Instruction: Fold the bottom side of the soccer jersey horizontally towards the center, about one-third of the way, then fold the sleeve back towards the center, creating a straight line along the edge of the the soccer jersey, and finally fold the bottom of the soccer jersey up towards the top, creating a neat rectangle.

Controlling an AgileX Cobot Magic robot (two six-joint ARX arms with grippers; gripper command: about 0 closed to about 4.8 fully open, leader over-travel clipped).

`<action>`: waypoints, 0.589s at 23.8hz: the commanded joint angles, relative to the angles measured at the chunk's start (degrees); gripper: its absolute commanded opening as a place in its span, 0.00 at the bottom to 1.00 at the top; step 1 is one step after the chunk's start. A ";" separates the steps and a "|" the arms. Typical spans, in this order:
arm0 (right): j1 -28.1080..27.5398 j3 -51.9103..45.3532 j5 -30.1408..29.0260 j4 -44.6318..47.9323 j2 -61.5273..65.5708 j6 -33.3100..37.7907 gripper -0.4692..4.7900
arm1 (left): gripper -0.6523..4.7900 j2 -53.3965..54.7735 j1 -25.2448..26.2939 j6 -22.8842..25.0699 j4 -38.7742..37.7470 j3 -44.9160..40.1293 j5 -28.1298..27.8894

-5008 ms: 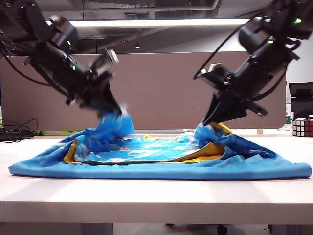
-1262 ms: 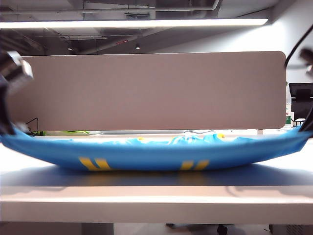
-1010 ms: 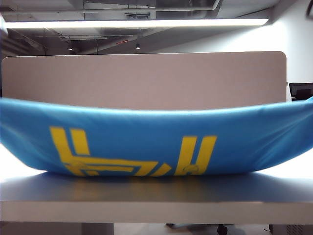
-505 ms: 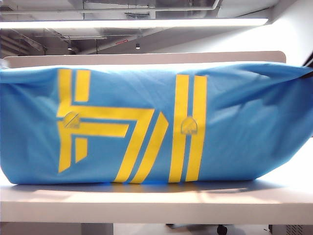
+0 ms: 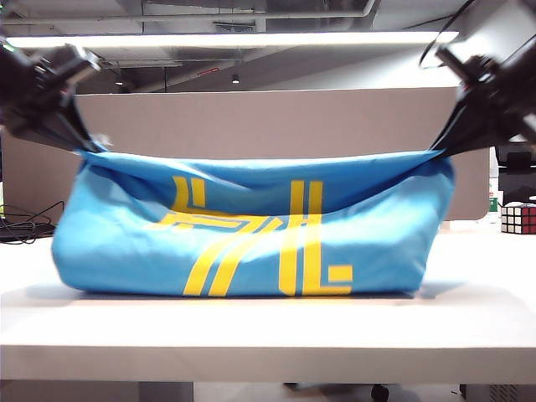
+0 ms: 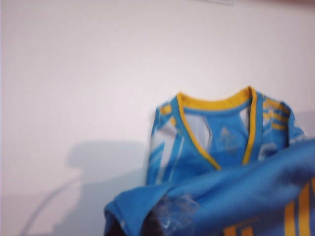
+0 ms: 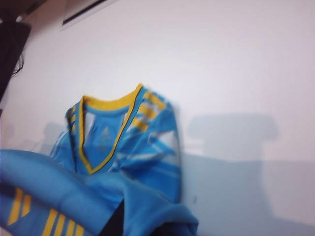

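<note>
1. Soccer jersey [image 5: 251,234]: sky-blue mesh shirt, plain side with yellow bar graphics facing the exterior camera. It hangs as a sagging sheet between both arms, its lower fold resting on the white table [image 5: 268,335]. Its yellow V-neck collar [image 6: 216,105] lies flat on the table beyond the lifted cloth, as both wrist views show.
2. Left claw [image 5: 84,138]: at 10 o'clock of the sheet, pinched shut on the jersey's upper corner.
3. Right claw [image 5: 448,142]: at 2 o'clock of the sheet, likewise clamped narrow on the opposite corner.
4. Rubik's cube [image 5: 517,218]: far right of the table, well apart from the cloth.
5. Judged step: carrying the hem end over towards the collar.
6. Risks: slack in the middle could set down as a wrinkle; uneven lowering by the two arms would skew the fold line; a thin pinch on slippery mesh may slip free.
</note>
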 commanded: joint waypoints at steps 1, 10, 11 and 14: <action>0.04 8.70 -2.82 2.51 9.38 -1.79 0.12 | 0.11 9.60 0.09 -0.02 5.84 7.54 0.11; -1.81 19.23 -8.00 8.04 14.73 -1.70 0.60 | 0.75 14.51 2.60 -0.20 14.23 12.37 5.55; -2.01 19.17 -9.01 7.56 13.62 -1.81 0.59 | 0.72 13.49 3.28 -0.07 13.03 12.35 7.78; -2.19 19.08 -11.58 3.98 9.84 -3.10 0.52 | 0.52 9.38 3.87 0.66 8.90 11.80 10.75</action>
